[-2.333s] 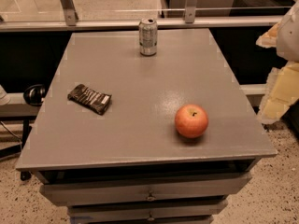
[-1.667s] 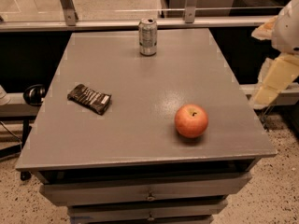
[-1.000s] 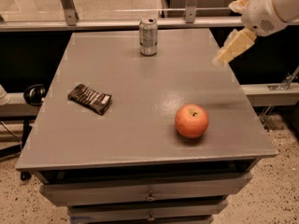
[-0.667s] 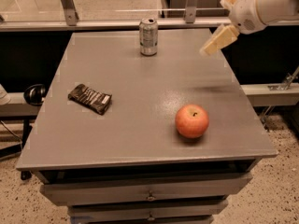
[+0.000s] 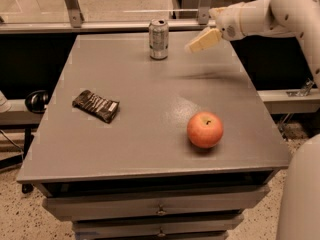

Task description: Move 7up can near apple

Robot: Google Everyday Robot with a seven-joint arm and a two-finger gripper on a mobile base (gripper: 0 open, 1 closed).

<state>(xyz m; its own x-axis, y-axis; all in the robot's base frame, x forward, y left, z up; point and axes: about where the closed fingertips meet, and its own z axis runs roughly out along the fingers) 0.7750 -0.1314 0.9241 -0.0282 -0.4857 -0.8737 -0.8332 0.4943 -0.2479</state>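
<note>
Wrapper at the far left: dark snack wrapper [image 5: 96, 105] lies flat on the grey table [image 5: 150, 154], well apart from everything else. It has no part in the task and reads as a distractor, best left alone.

Centre back: 7up can [image 5: 159, 39] stands upright near the table's far edge, pull-tab top up, nothing touching it. Standing this way, it offers its round side to a grasp from the right or from above.

Just right of the can: hand [image 5: 202, 40], a cream wedge held above the table surface, tip aimed left and slightly down toward the can's upper half. It is near the can but not touching, and a clear gap shows between them. The hand is wide open. It carries nothing. The lean toward the can suggests the approach step, with the grasp not yet made.

Front right: apple [image 5: 205, 129], stem up, resting toward the near edge, well apart from the can. Bare table lies all around it, so there looks to be room to set the can down beside it.

Far right: arm [image 5: 260, 16] reaches in from beyond the table's right side, over the back corner.

Against the frame a little under a second ago: the hand has travelled further left, closing most of the gap to the can. Then it hung nearer the table's right back corner. Can, apple and wrapper sit where they sat.
</note>
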